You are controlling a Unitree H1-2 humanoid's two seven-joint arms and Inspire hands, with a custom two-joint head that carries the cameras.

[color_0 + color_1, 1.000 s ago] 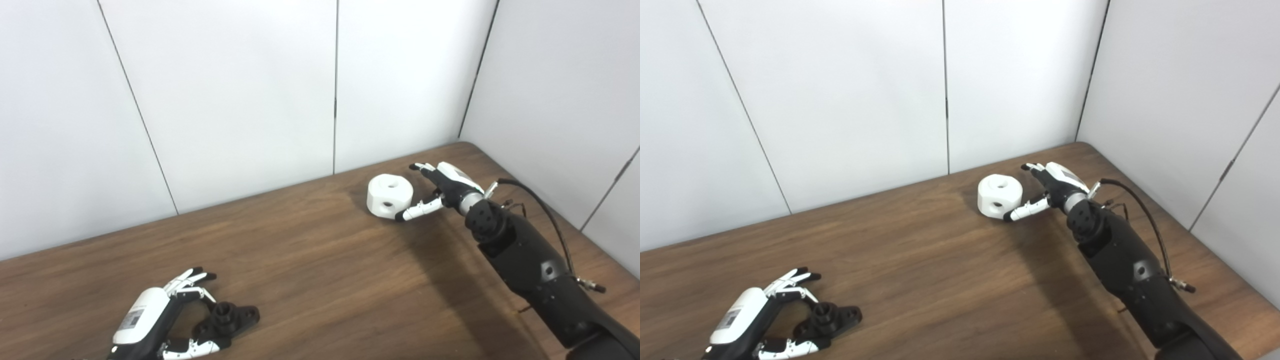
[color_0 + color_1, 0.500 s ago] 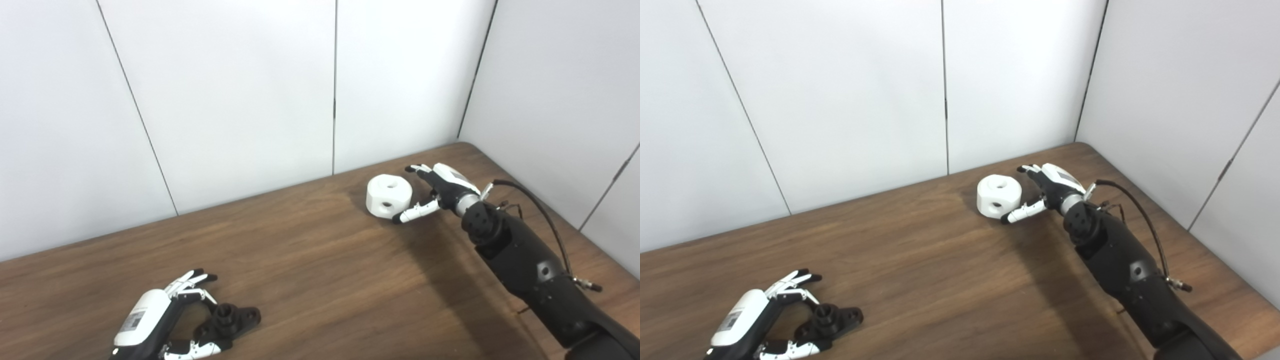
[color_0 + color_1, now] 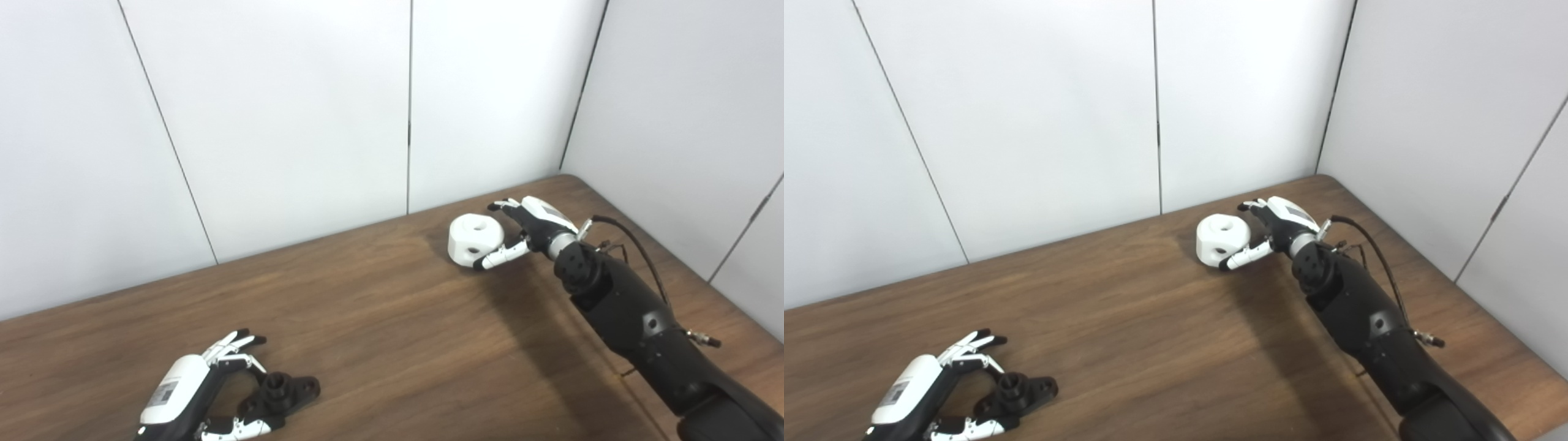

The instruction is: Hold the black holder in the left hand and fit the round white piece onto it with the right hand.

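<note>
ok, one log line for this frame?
left hand: holder gripped between thumb and index finger | right hand: open at white piece, not gripped | piece: on table | fit: not started

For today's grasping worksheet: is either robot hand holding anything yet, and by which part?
The black holder is held. The right robot hand is open around the white piece's side; the left robot hand is closed on the black holder with thumb and index finger.
</note>
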